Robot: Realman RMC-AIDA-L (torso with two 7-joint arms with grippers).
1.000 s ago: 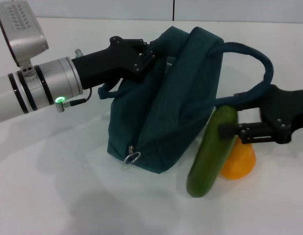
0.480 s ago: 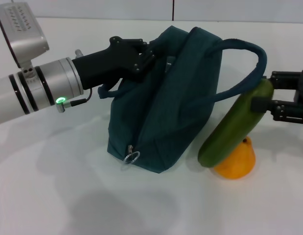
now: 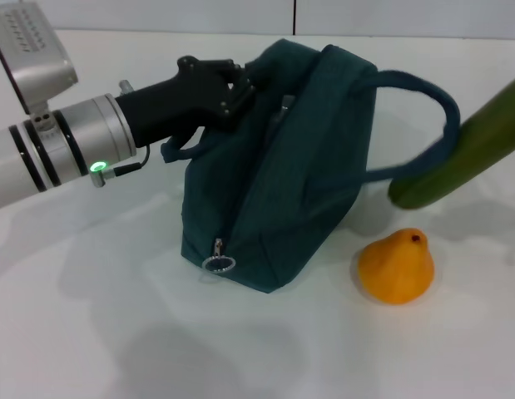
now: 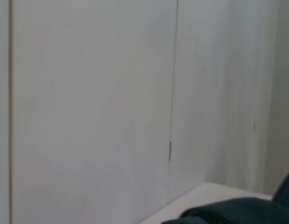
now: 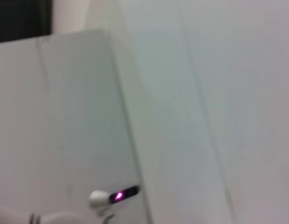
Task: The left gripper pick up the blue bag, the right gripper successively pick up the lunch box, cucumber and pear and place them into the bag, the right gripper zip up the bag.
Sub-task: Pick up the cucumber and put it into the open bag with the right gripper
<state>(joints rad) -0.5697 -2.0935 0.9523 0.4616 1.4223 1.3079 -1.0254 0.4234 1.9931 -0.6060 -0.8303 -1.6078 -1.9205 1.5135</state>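
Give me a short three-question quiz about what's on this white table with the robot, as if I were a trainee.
1. True or false: the orange-yellow pear lies inside the dark teal-blue fabric bag.
2. Which thing is off the table, up at the right edge of the head view?
A. the metal ring zipper pull
B. the long glossy green cucumber
C. the pear
3. Fill in: the black left gripper is at the bag's ____ edge.

Key
1. False; it sits on the white table beside the bag.
2. B
3. top
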